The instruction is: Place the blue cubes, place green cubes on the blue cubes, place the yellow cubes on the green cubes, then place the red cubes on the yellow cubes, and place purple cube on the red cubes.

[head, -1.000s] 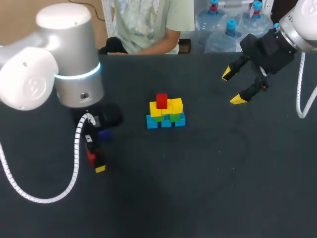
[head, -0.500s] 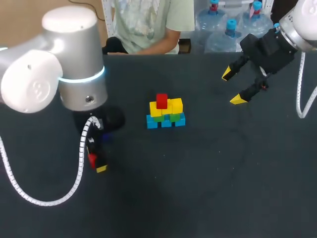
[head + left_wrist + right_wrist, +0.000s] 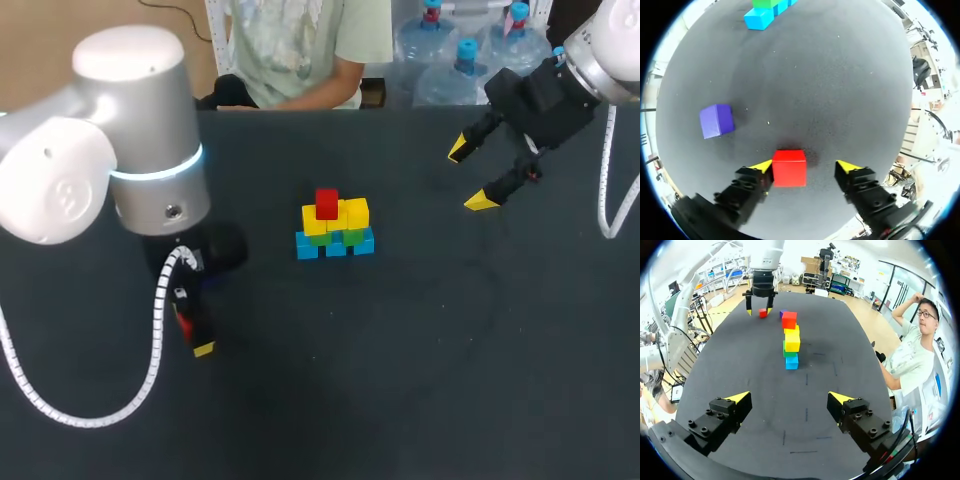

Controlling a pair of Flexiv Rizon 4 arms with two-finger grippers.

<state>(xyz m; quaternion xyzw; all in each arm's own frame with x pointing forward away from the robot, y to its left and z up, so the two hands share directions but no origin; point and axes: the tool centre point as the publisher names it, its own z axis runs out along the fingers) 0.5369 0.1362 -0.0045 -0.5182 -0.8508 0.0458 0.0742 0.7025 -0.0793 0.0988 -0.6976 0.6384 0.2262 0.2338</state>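
The left gripper (image 3: 806, 167) is held low over the dark table (image 3: 420, 380), at about eight o'clock from the stack (image 3: 335, 228) in the head view. Its fingers are spread wide, and a loose red cube (image 3: 789, 168) is seen resting on the table between them. One yellow tip is laid against one side of this cube. A clear gap is left to the other tip, so nothing is gripped.

With twelve o'clock taken as straight ahead along these fingers, a purple cube (image 3: 716, 120) is found at about ten o'clock, standing alone and apart from the loose red cube. Farther out, near eleven o'clock, the end of the stack's blue cubes (image 3: 759, 18) is caught.

In the head view the blue cubes are laid in a row on the table. Green cubes (image 3: 352, 237) are set on them, yellow cubes (image 3: 357, 213) on those, and a single top red cube (image 3: 326, 203) on the yellow layer.

Farthest off, the right gripper (image 3: 470, 176) is held above the table at about two o'clock from the stack, well apart from it. Its fingers are opened wide and nothing is held between them.
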